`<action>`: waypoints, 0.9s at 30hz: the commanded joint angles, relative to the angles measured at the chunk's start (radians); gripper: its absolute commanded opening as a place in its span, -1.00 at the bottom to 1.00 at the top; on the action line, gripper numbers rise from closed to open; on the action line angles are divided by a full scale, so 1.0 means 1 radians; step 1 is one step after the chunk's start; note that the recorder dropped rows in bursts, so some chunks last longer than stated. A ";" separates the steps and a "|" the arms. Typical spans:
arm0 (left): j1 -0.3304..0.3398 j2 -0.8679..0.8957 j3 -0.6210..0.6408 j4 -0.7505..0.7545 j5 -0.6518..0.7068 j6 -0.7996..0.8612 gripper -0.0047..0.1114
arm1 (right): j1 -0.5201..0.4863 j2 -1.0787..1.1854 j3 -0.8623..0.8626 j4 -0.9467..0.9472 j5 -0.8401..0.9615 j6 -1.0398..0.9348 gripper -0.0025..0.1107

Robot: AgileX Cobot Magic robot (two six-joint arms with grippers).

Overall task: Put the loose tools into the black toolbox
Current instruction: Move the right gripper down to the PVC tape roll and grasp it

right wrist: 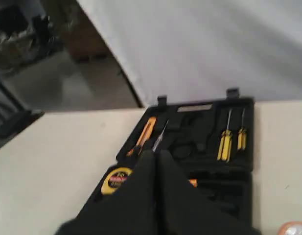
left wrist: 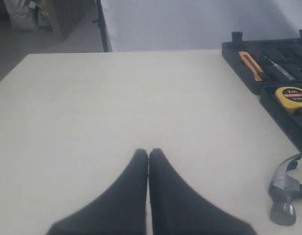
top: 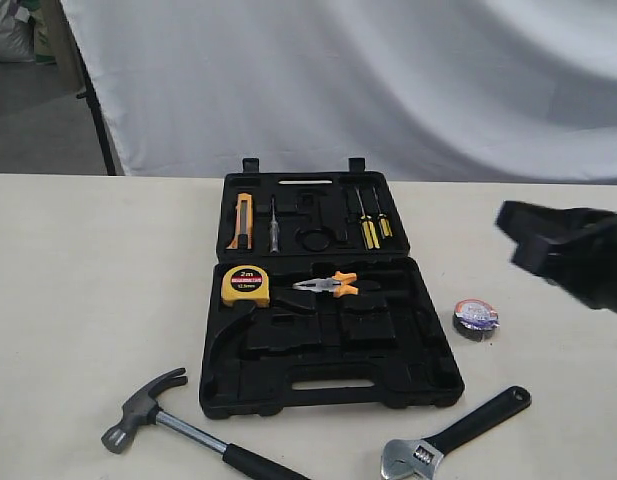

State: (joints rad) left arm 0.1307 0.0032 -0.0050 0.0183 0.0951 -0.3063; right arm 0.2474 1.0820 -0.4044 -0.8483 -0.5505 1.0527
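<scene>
The black toolbox [top: 428, 345] lies open mid-table, and it also shows in the left wrist view [left wrist: 275, 81] and the right wrist view [right wrist: 239, 169]. The claw hammer [top: 148, 410] lies on the table at its front left; its head [left wrist: 285, 188] is in the left wrist view. At the front right is the adjustable wrench [top: 458, 432]. The black tape roll [top: 475, 319] sits just right of the box. My right gripper [top: 510, 235] hovers blurred above and beyond the roll, shut and empty [right wrist: 156, 154]. My left gripper [left wrist: 149, 152] is shut over bare table, left of the hammer.
Inside the box are a yellow tape measure [top: 245, 285], orange-handled pliers [top: 330, 285], an orange knife [top: 240, 221] and yellow screwdrivers [top: 372, 228]. A white cloth backdrop [top: 368, 80] hangs behind the table. Bare tabletop [top: 88, 260] spreads to the left.
</scene>
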 commanded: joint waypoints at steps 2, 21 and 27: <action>0.025 -0.003 -0.003 0.004 -0.007 -0.005 -0.91 | 0.153 0.280 -0.198 -0.145 0.088 0.077 -0.96; 0.025 -0.003 -0.003 0.004 -0.007 -0.005 -0.91 | 0.181 0.853 -0.674 -0.065 0.837 -0.135 -0.96; 0.025 -0.003 -0.003 0.004 -0.007 -0.005 -0.91 | 0.162 0.772 -0.630 0.147 0.887 -0.378 -0.96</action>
State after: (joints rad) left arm 0.1307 0.0032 -0.0050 0.0183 0.0951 -0.3063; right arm 0.4150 1.9018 -1.0589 -0.7876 0.3322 0.7735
